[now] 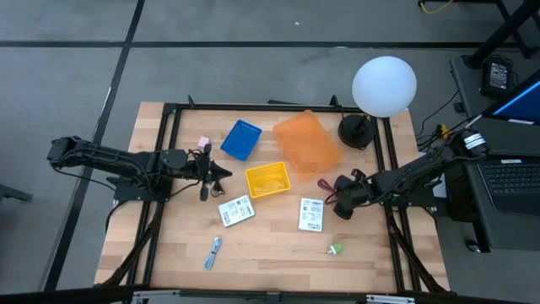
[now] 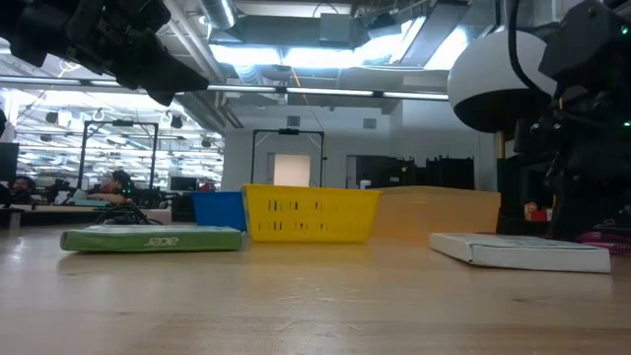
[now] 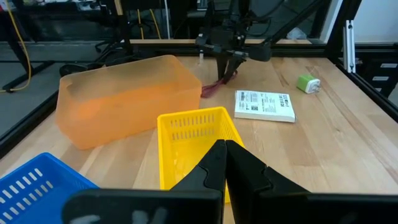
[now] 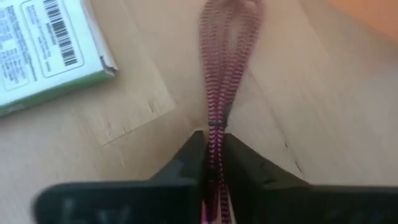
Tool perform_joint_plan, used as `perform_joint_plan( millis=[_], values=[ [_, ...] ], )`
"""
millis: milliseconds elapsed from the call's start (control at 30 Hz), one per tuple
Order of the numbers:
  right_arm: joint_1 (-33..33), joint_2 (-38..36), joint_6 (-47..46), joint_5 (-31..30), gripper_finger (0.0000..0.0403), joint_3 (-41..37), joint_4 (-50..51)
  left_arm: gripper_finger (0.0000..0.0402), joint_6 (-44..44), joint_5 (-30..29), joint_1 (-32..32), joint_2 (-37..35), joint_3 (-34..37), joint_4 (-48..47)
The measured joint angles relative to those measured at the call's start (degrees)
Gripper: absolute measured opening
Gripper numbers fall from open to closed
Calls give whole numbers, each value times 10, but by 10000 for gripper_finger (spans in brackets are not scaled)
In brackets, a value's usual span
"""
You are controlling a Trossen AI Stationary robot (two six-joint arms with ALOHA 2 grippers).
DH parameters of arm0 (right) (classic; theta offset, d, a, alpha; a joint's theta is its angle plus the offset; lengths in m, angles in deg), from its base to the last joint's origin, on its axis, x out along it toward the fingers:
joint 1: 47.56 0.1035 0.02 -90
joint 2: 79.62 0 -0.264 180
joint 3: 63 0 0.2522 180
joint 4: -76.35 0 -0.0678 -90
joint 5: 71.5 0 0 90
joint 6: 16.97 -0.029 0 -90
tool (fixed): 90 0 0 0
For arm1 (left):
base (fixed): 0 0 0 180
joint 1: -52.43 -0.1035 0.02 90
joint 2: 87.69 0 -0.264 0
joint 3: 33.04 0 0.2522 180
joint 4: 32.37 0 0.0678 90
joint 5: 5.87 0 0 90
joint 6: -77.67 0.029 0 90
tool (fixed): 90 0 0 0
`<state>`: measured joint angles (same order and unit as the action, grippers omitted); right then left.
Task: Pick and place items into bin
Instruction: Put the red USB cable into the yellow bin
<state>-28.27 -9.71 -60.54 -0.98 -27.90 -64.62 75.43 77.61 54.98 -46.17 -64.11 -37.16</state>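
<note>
Right tool [image 4: 213, 163] gripping dark-red cord [image 4: 225, 56], fingers pinching it, cord lying on desk [image 1: 270, 253] beside orange bin [image 1: 307, 142], near white packet [image 1: 310, 214]. Left tool [image 3: 224, 163] hovering narrow, fingers together, facing yellow bin [image 3: 196, 140].

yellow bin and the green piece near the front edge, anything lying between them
Yes, in the high view one white labelled packet lies between the yellow bin and the small green piece; otherwise bare wood.

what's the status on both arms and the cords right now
Right end effector shut on dark-red cord, low at the table beside a white packet. Left end effector shut, by the yellow bin. Nothing blocking.
</note>
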Motion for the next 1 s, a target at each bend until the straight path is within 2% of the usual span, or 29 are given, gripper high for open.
perform_joint_plan(
  millis=[67, 267, 533, 767, 1000],
  values=[
    [0, 0, 10, 0, 11, 0, 0, 4, 0, 0, 0, 0, 0, 0],
    [-1, -2, 17, 2, 12, 19, 17, 4, 0, 0, 0, 0, 0, 0],
    [-1, -45, 33, 14, 5, 85, 133, 4, -1, 0, 0, 0, 0, -1],
    [-1, -121, 79, 12, 3, 132, 112, 4, -1, 0, 0, 2, 0, -2],
    [-1, -189, 168, -12, 1, 133, 16, 4, 0, 0, 0, 11, 0, -2]
  ],
)
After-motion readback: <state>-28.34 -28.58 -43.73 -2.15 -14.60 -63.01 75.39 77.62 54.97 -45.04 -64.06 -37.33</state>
